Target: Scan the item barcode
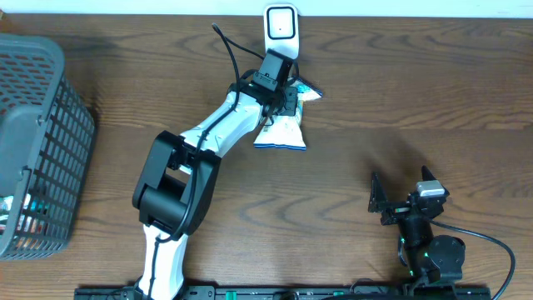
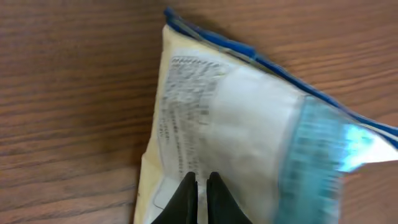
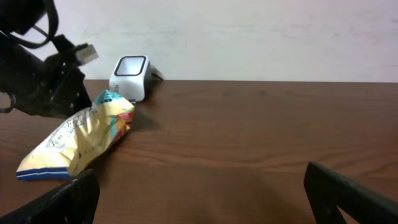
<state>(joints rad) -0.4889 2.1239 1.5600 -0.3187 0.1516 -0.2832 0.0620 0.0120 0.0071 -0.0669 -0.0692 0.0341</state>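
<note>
A grey plastic basket with slotted walls stands at the left edge of the table, partly cut off by the overhead frame. Coloured contents show through its lower wall and are too small to identify. The table surface is dark brown wood grain. A plain pale wall rises behind its far edge.

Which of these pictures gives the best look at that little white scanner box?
The right wrist view: the scanner stands whole and unblocked behind the snack bag. The overhead view shows it from above, its lower end covered by the left arm. The left wrist view shows the bag close up, no scanner.
</note>
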